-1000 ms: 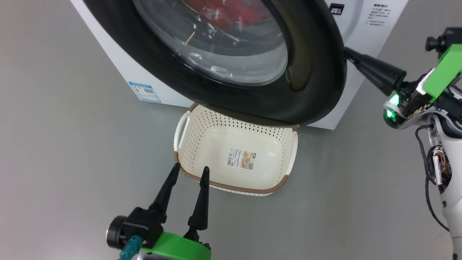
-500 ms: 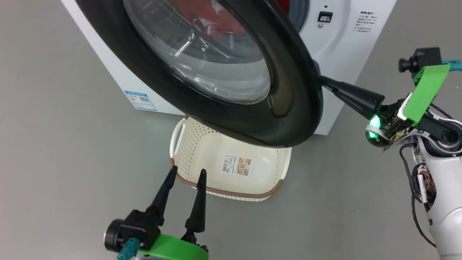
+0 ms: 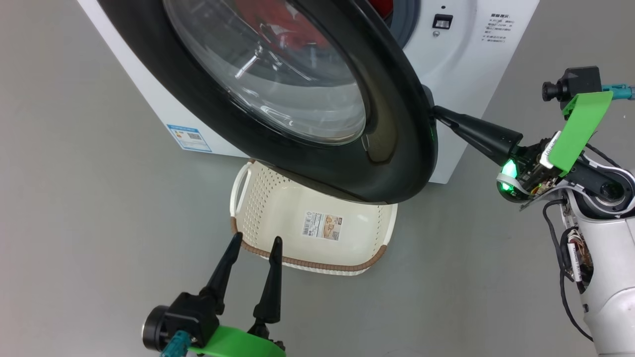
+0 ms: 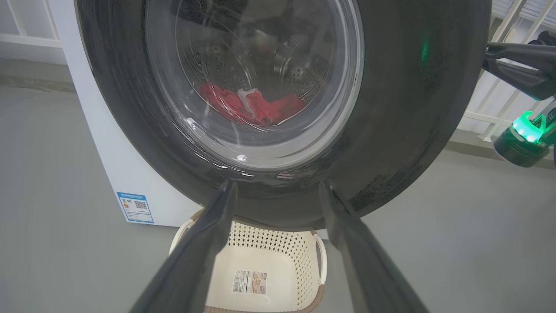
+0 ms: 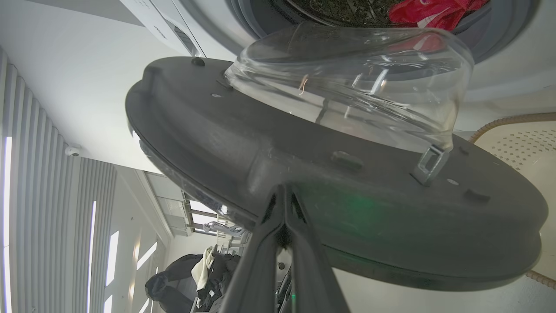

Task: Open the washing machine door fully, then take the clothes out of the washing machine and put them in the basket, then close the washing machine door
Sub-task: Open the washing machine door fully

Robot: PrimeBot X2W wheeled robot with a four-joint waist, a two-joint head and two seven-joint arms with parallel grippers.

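We had the washing machine door (image 3: 397, 148) part of the way open, standing at a slant out from the front of the washing machine (image 3: 461, 64). It was hinged on our left, and its free edge pointed toward our right arm. Our right gripper (image 3: 439, 113) was closed tight with nothing between its fingers. The joined tips rested against the door's dark inner face, just inside the rim, behind the free edge. So the door lay to the left of those tips. We judged that the rest of the swing had to go leftward and outward, pushed from behind by the right arm, which was the nearer one and already touching.

Our left gripper (image 3: 256, 239) was spread wide and held nothing. It hovered low in front of the door's outer face, with its tips near the left front corner of the basket (image 3: 307, 260). We judged that it might stand in the door's path.

The basket sat on the floor (image 3: 99, 223), its far half under the lower rim of the door. The red clothes (image 4: 256, 106) lay in the drum, showing through the glass window (image 5: 347, 87). We judged the opening was not yet wide enough to reach them.
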